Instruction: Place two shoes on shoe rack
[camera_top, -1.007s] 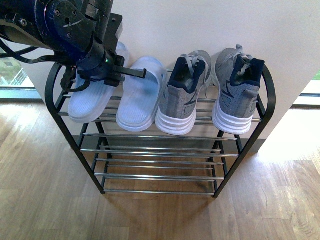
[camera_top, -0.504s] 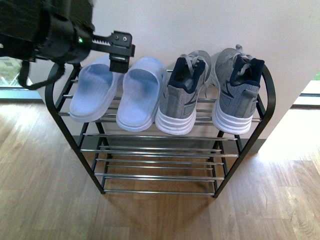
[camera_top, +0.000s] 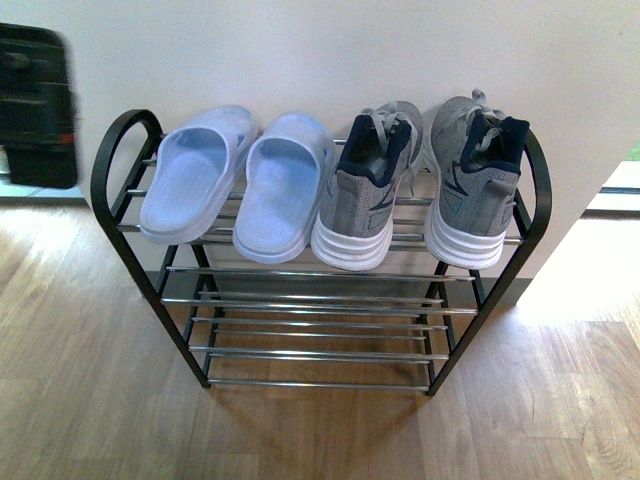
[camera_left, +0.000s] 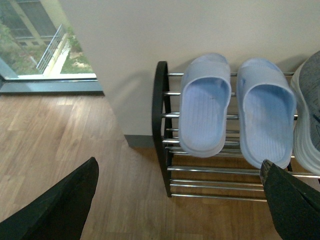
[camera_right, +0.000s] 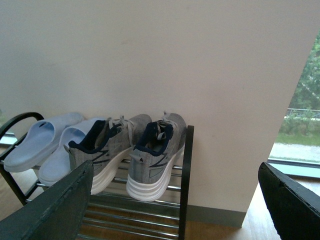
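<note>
Nearest me, my left gripper (camera_left: 175, 200) and my right gripper (camera_right: 175, 205) each hung with fingers spread wide apart and nothing between them, dark fingertips showing at the lower corners of both wrist frames. Beyond, mid-frame in the front view, the shoe rack (camera_top: 125, 215) stood on the wood floor (camera_top: 90, 400), its top shelf carrying two pale blue slides (camera_top: 235, 185) on the left. The two grey sneakers (camera_top: 420, 190) sat on the right, heels toward me, against the white wall (camera_top: 330, 50).
</note>
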